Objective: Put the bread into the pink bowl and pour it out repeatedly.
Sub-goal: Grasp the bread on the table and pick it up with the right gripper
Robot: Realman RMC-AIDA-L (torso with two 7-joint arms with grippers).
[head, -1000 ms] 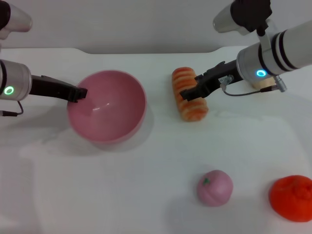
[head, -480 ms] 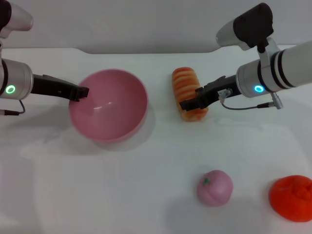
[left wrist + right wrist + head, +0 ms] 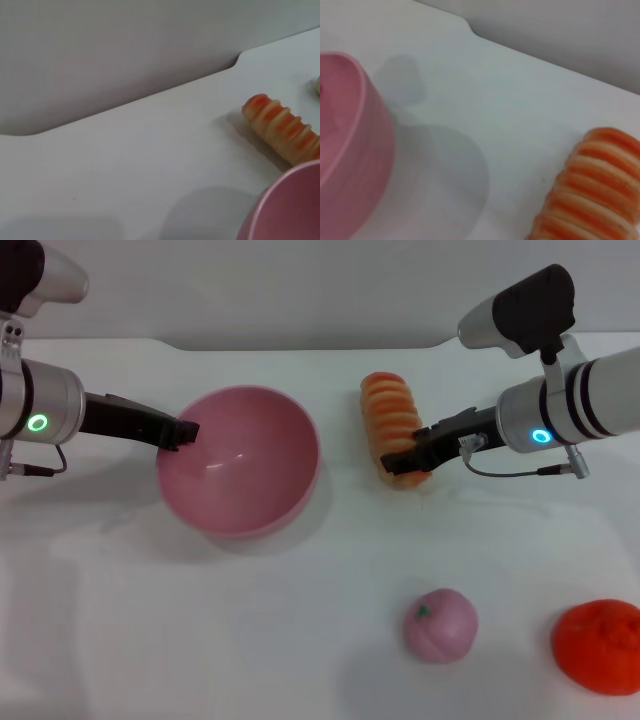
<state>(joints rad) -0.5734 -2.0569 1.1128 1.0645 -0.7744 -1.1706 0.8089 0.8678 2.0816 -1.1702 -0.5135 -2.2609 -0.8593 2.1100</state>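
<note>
The left arm enters from the left edge of the head view, its forearm lying nearly level across the upper left, a green ring lit on the wrist. The left gripper reaches toward centre-left, fingers pinched on a rim. The right arm enters from the upper right, its wrist lit blue-green. The right gripper points left at mid-frame, fingers open.

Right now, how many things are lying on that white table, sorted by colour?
Pink: 1, the peach
Orange: 1, the orange
Orange and cream: 1, the bread
Total: 3
</note>
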